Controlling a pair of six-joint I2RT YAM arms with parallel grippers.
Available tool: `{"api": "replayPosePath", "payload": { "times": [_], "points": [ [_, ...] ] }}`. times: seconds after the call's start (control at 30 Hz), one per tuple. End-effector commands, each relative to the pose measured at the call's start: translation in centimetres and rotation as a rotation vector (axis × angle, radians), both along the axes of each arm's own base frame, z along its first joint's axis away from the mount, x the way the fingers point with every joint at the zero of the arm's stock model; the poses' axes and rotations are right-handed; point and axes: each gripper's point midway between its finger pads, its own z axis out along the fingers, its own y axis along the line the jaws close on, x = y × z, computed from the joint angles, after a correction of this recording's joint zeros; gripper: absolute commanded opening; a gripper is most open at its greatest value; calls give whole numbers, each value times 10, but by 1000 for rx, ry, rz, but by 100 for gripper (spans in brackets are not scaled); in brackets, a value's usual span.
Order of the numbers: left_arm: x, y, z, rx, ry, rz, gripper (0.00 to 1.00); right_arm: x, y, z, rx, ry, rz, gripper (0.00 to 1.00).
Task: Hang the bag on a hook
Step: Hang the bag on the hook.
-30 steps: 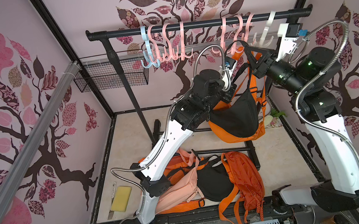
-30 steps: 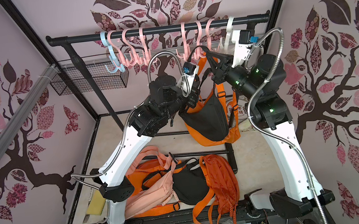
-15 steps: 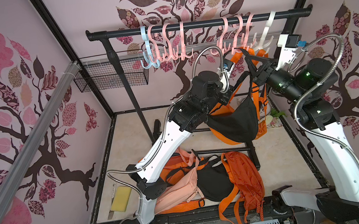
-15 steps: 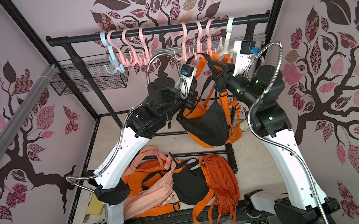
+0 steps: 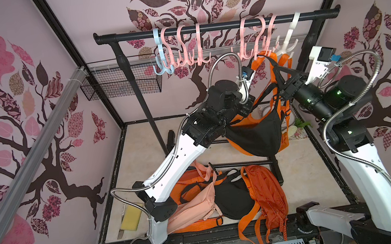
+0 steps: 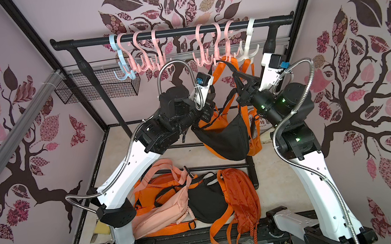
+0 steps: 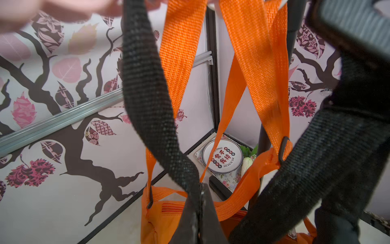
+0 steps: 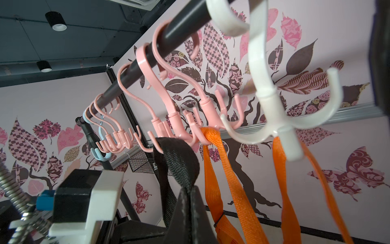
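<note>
L fingers (image 7: pixel 207 221), R fingers (image 8: pixel 198 217) nipping bag strap (image 8: pixel 177 162), by pink hook (image 8: pixel 156 124)

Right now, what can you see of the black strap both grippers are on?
The black strap is wide, coarse woven webbing, limp and folded into a loop. The right gripper is shut on it just under the fold, and the left gripper is shut on another stretch. The fold's top meets the prongs of a pink hook; caught or not, I cannot tell. It runs down to the bag's black pouch, which hangs off the floor.
</note>
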Motion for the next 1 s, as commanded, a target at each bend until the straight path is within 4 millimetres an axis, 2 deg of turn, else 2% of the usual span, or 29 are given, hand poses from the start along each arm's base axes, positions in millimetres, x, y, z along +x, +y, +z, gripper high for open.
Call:
{"api": "replayPosePath", "payload": {
  "times": [0.0, 0.17, 0.43, 0.57, 0.6, 0.7, 0.83, 0.9, 0.97],
  "points": [
    [-5, 1, -2, -15, 10, -5, 0, -9, -6, 10, 42, -44, -8, 0],
    [-1, 0, -13, 8, 18, 9, 0, -3, -18, -3, 65, -5, -84, 0],
    [5, -2, -17, 28, 23, 14, 0, 12, -31, -17, 66, 67, -176, 0],
    [12, 14, -14, 33, 18, 42, 0, 14, -23, -22, 49, 88, -130, 0],
    [13, 19, -13, 30, 22, 43, 6, 12, -20, -20, 51, 79, -111, 0],
    [9, 30, -4, 25, 16, 31, 34, 3, -16, -11, 61, 55, -74, 2],
    [-9, 36, 4, 29, 20, -20, 63, -10, -11, -3, 57, 36, -31, 27],
    [-22, 41, 5, 28, 26, -44, 71, -17, -14, 0, 59, 28, -38, 47],
    [-34, 49, 4, 28, 26, -49, 75, -26, -19, 4, 59, 17, -57, 66]
  ]
}}
